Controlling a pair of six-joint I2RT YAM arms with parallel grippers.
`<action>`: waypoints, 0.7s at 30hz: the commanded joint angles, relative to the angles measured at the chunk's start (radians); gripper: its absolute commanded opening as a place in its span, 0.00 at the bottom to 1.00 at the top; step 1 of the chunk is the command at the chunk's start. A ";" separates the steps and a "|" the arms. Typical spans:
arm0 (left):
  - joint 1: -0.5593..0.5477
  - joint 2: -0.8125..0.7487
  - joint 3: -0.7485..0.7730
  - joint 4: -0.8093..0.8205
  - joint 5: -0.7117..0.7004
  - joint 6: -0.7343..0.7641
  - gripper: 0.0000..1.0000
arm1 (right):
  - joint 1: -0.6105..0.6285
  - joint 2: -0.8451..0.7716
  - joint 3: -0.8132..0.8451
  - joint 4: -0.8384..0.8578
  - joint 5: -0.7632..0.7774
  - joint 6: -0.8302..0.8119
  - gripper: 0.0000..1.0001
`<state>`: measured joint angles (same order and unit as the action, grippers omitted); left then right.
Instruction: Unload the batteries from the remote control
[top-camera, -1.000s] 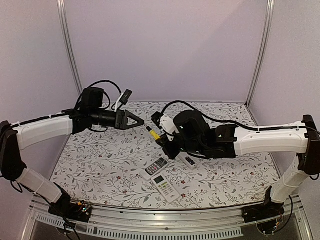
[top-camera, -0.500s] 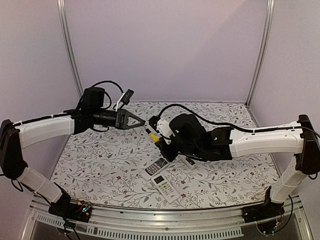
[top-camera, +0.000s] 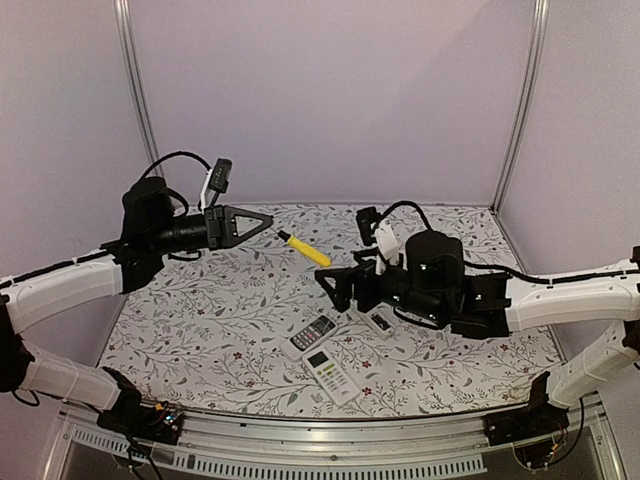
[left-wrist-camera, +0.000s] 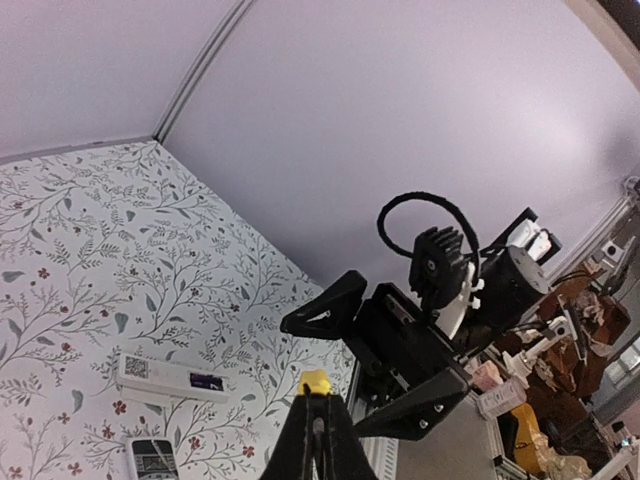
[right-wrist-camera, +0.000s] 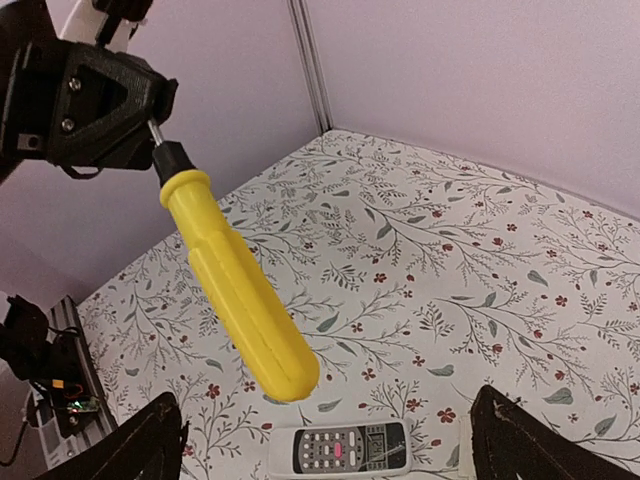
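Left hand (top-camera: 269, 221) clamped tight on the metal shaft of a yellow screwdriver (top-camera: 305, 250), raised above the floral desk (top-camera: 200, 320), right hand (top-camera: 345, 278) spread wide and empty, hovering over the remote controls (top-camera: 312, 332) lying mid-desk, batteries could not be made out.

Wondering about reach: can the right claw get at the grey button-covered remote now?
Probably yes: the right claw hangs open and empty high above the grey remote, with nothing between them.
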<state>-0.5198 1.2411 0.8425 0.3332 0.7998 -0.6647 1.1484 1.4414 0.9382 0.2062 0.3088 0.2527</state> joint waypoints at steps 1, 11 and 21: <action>-0.026 -0.036 -0.134 0.361 -0.073 -0.204 0.00 | -0.048 -0.106 -0.121 0.334 -0.155 0.207 0.99; -0.158 -0.102 -0.217 0.593 -0.183 -0.185 0.00 | -0.073 -0.067 -0.164 0.607 -0.447 0.320 0.99; -0.212 -0.050 -0.205 0.658 -0.177 -0.203 0.00 | -0.072 -0.004 -0.117 0.689 -0.623 0.349 0.90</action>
<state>-0.7036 1.1618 0.6384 0.9333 0.6220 -0.8570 1.0748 1.4109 0.7918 0.8417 -0.2192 0.5762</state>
